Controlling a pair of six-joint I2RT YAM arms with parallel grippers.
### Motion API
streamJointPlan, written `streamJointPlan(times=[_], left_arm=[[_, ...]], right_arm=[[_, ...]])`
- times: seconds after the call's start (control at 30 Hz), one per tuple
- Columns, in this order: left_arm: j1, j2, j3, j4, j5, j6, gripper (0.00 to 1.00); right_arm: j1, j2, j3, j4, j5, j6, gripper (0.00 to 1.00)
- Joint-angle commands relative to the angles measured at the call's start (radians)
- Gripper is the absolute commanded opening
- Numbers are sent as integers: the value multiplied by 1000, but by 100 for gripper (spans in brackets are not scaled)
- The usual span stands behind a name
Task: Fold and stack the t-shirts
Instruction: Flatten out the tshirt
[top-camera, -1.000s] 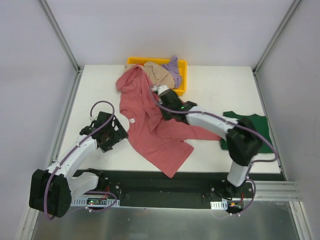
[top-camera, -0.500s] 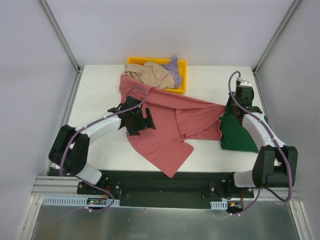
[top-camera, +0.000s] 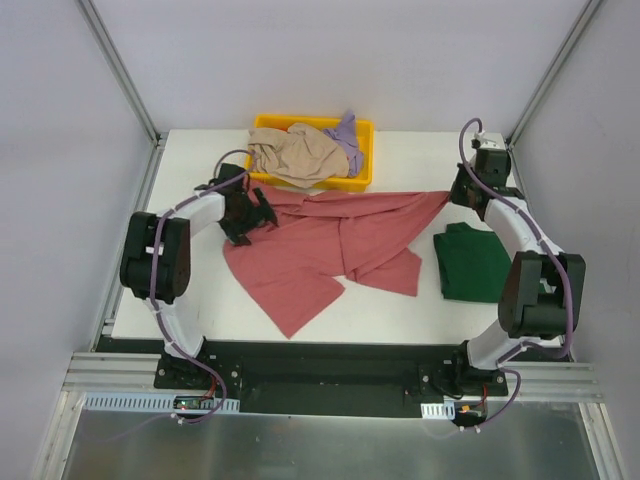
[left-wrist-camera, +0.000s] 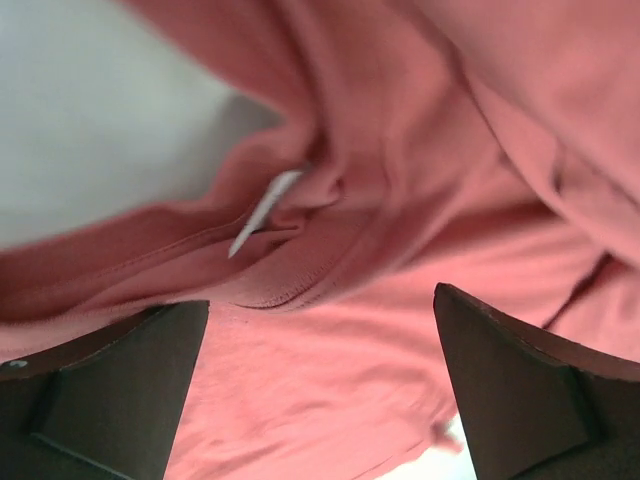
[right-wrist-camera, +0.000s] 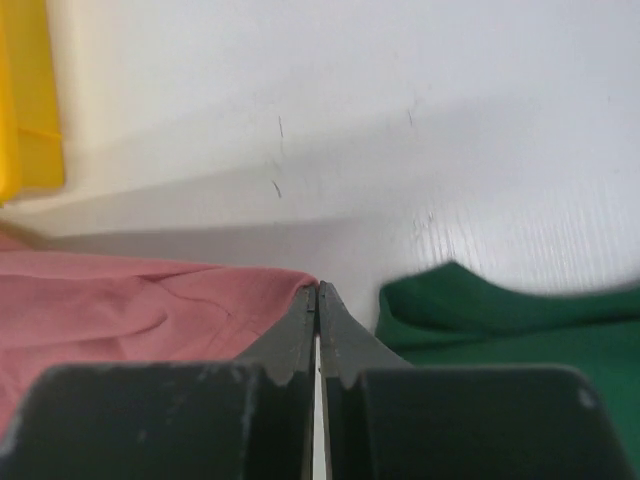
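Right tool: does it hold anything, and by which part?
The right tool pinches the rose-red shirt by the tip of its stretched-out corner.

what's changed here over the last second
The right gripper, shut on a corner of the rose-red t-shirt, swung from the yellow tray to the far right, pulling the shirt off the tray and stretching it sideways. The left gripper, open, moved in over the collar. The green t-shirt, beige t-shirt, lavender t-shirt and the tray stayed.

No writing can be read anywhere; the white tag (left-wrist-camera: 265, 205) on the rose-red t-shirt (left-wrist-camera: 330, 380) (at its collar seam) is too blurred.
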Motion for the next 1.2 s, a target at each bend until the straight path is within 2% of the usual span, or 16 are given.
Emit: streamJointPlan(times=[0.0, 0.17, 0.3, 0.4, 0.47, 0.57, 0.63, 0.7, 0.77, 0.83, 0.9, 1.03, 1.17], left_arm=[[158, -10, -14, -158, -253, 74, 98], [261, 11, 102, -182, -319, 113, 99], [263, 60, 219, -184, -307, 143, 99], [262, 94, 290, -198, -266, 154, 99], [261, 81, 282, -195, -209, 140, 99], [255, 61, 271, -193, -244, 140, 99], [253, 38, 253, -195, -237, 143, 99], [252, -10, 209, -192, -215, 125, 99], [244, -73, 146, -193, -209, 105, 99], [232, -154, 75, -193, -195, 90, 99], [223, -240, -17, -193, -180, 67, 99], [83, -358, -152, -182, -125, 21, 99], [-104, -366, -201, -150, -64, -18, 99]], right_arm=[[-9, 48, 139, 68, -15, -13, 0], [-10, 125, 277, 59, 4, -53, 0], [-15, 253, 404, 50, 16, -108, 0], [-19, 353, 536, -5, 124, -172, 1], [-24, 408, 613, -33, 160, -206, 1], [-24, 476, 717, -48, 177, -272, 1], [-24, 514, 795, -83, 172, -277, 14], [-23, 525, 837, -157, 139, -246, 36], [-16, 488, 798, -194, 131, -220, 67], [-4, 397, 709, -208, 192, -188, 76], [13, 296, 595, -229, 240, -145, 80], [94, 56, 310, -389, 257, 33, 81], [333, -205, -9, -369, 222, 73, 81]])
